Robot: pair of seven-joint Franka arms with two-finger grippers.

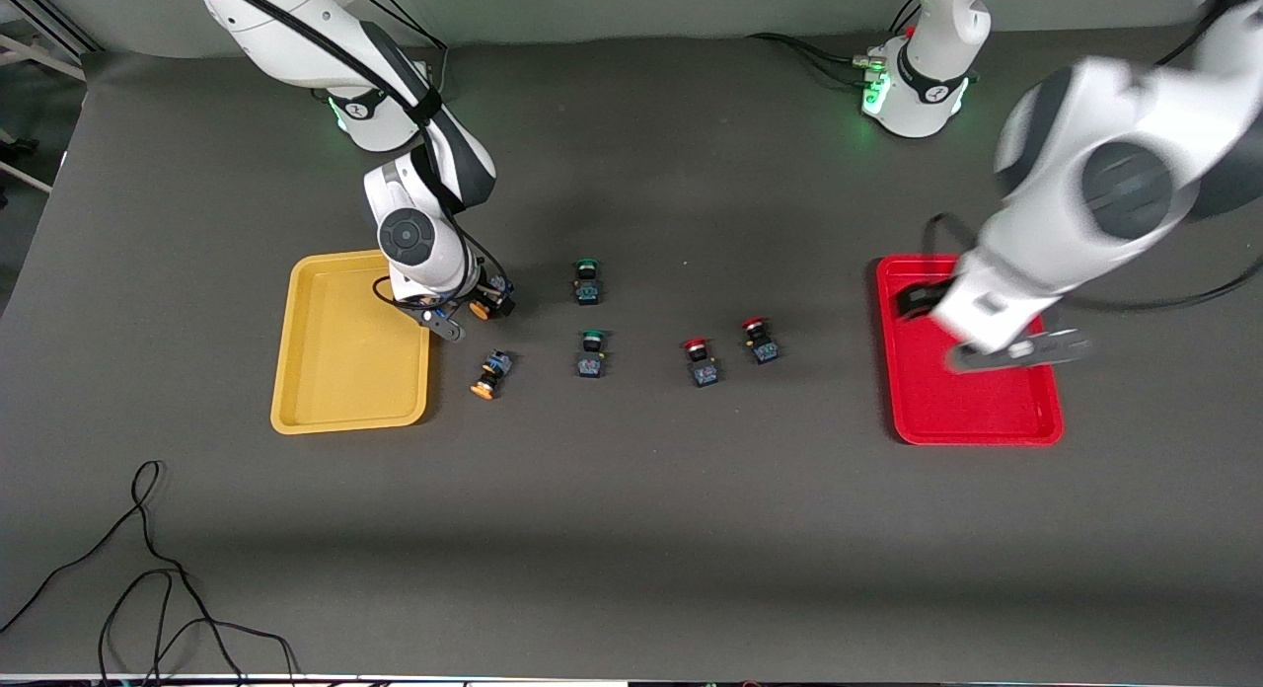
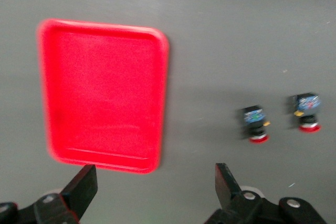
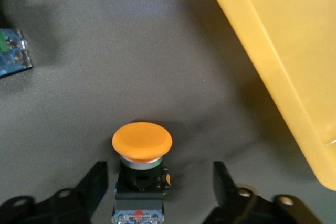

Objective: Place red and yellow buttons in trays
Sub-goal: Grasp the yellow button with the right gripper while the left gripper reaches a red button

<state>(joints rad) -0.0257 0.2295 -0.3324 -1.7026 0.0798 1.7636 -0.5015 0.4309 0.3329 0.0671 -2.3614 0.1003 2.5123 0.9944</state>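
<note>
My right gripper [image 1: 472, 314] is low on the table beside the yellow tray [image 1: 335, 371], open, its fingers either side of a yellow-capped button [image 1: 485, 306] without touching it. That button shows in the right wrist view [image 3: 142, 142], between the fingers of the right gripper [image 3: 157, 187]. A second yellow-capped button [image 1: 490, 373] lies on its side nearer the camera. Two red-capped buttons [image 1: 700, 361] [image 1: 759, 340] stand mid-table. My left gripper [image 1: 1021, 353] [image 2: 155, 182] is open and empty over the red tray [image 1: 972, 401], which holds nothing. The left wrist view shows the red tray [image 2: 105, 93] and both red buttons [image 2: 255, 124] [image 2: 307, 114].
Two green-capped buttons [image 1: 587, 280] [image 1: 591, 353] stand between the yellow and red ones. The second yellow-capped button's board shows at the edge of the right wrist view [image 3: 11, 53]. The yellow tray's rim [image 3: 273, 77] runs close beside the right gripper. A loose black cable [image 1: 148, 569] lies near the table's front edge.
</note>
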